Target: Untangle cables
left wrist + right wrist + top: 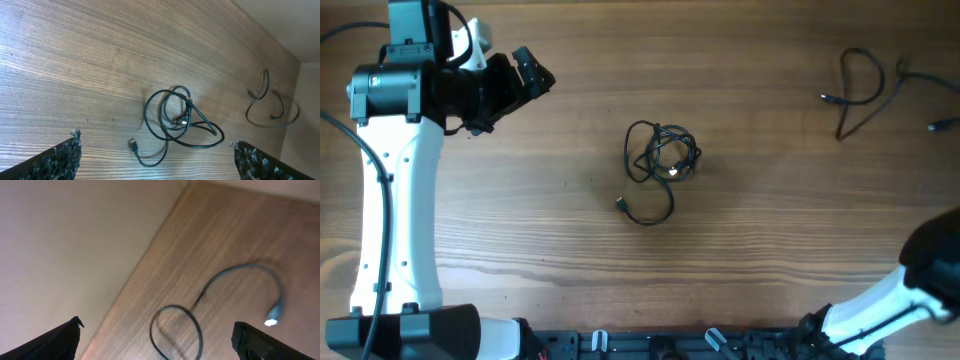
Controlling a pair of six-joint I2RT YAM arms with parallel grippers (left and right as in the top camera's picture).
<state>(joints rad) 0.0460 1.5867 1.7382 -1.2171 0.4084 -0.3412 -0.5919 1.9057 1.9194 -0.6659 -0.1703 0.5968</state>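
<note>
Although one loose cable (235,269) is seen lying apart on the bench (520,220) just ahead of the right jaws, which are spread wide and empty, the task is judged only partly done. A knotted bundle (660,158) is left to be worked, well ahead of the left jaws, likewise released and holding nothing.

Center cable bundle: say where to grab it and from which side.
Grip the loose tail just behind its plug, at the bundle's near-left edge. Come straight down from above: that single strand lies flat on the table, clear of the knotted loops, so it is probably easy to straddle.
</note>
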